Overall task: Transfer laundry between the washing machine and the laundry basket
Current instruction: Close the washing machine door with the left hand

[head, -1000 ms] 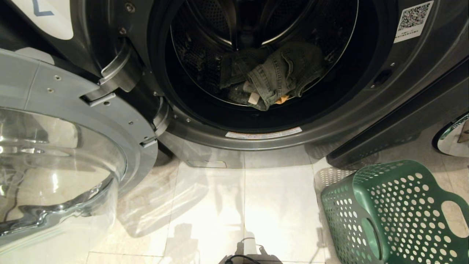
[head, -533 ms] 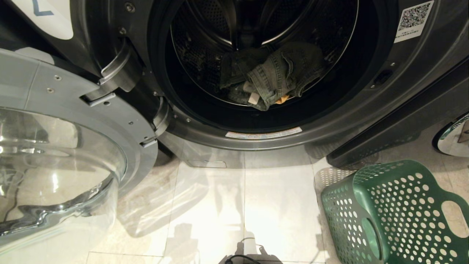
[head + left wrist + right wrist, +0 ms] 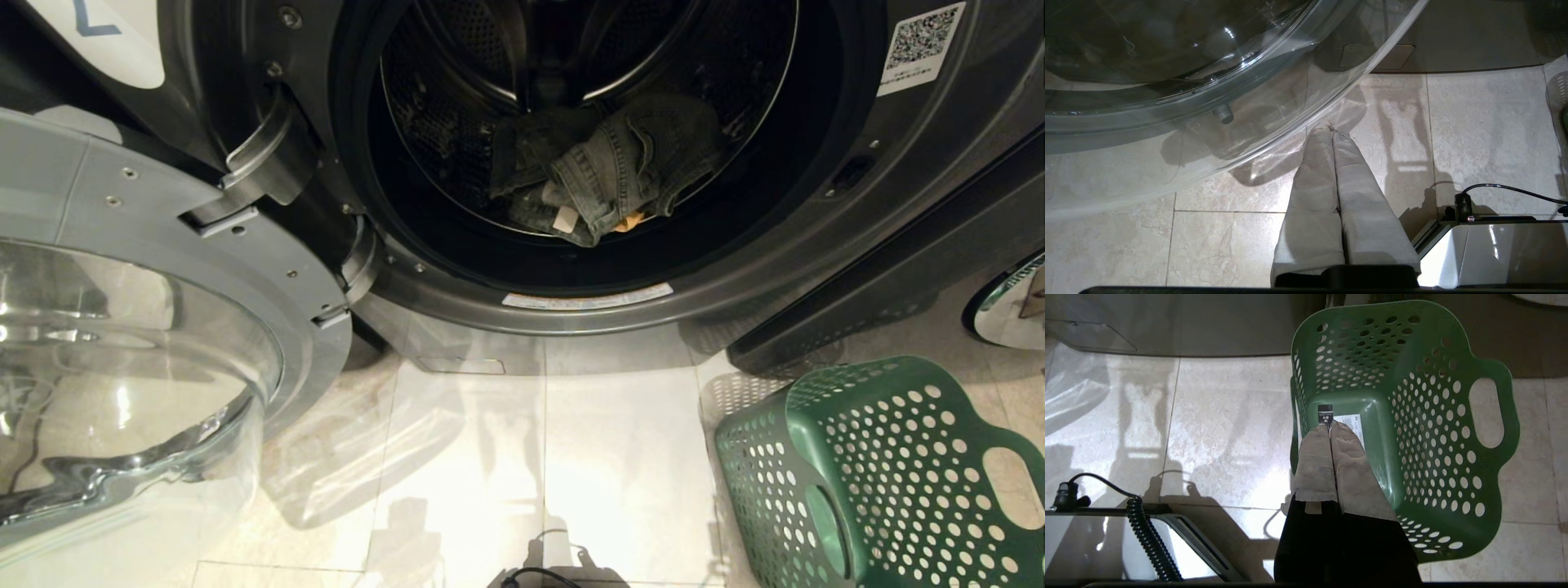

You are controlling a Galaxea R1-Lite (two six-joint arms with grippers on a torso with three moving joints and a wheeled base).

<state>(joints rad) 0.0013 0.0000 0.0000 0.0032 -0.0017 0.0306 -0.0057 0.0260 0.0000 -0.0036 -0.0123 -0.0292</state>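
Lying at the drum's front edge, laundry (image 3: 608, 167) takes up a small part of the washing machine (image 3: 775, 245); both grippers (image 3: 1331, 130) (image 3: 1329, 425) are closed, empty.

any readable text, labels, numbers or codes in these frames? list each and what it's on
"2", cut off by the frame edge: white label on the washing machine, upper left.
QR code sticker on the machine front, upper right: print beneath too small to read.
White strip label under the door opening: too small to read.
White label on the laundry basket floor: blurred, unreadable.
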